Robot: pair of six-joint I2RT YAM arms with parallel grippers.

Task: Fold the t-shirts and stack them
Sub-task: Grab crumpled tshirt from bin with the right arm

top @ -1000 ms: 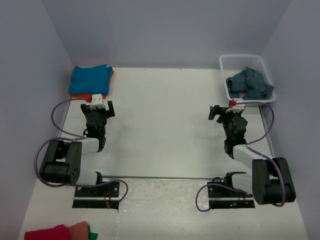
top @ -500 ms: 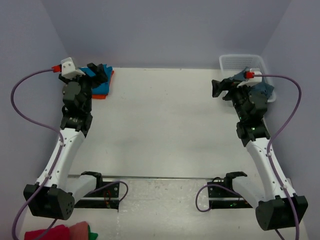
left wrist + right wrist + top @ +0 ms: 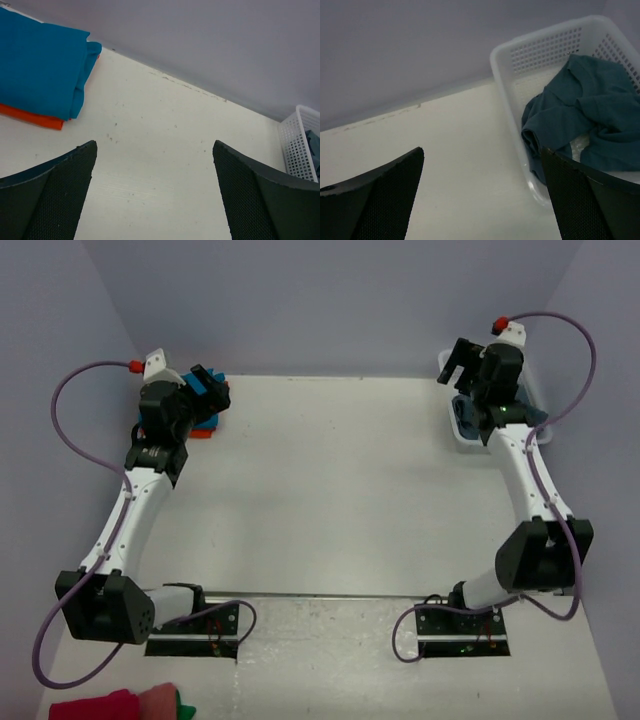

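**Inspector:** Start with the largest item.

**Assistant:** White counter (image 3: 330, 480), walls on three sides. The left arm (image 3: 130, 510) is stretched toward the 10 o'clock corner and the right arm (image 3: 530, 490) toward the 2 o'clock corner.

**Inspector:** Containers?

**Assistant:** One white mesh basket (image 3: 545, 45), in the 2 o'clock corner. The slate shirt (image 3: 585, 115) lies crumpled inside it, unfolded.

**Inspector:** The other shirts?

**Assistant:** They are stacked in the 10 o'clock corner. The turquoise shirt (image 3: 40, 65) is folded and lies on top. The orange shirt (image 3: 30, 116) is beneath it, with only its near edge showing. A red and pink cloth bundle (image 3: 110, 705) sits off the counter at 7 o'clock.

**Inspector:** State of the claws?

**Assistant:** Left claw (image 3: 154, 150): released, jaws spread wide, nothing between them. The stack is at 10 o'clock in its wrist view, clear of both fingers. Right claw (image 3: 482, 155): also released and empty. The basket is at 2 o'clock in its wrist view, untouched.
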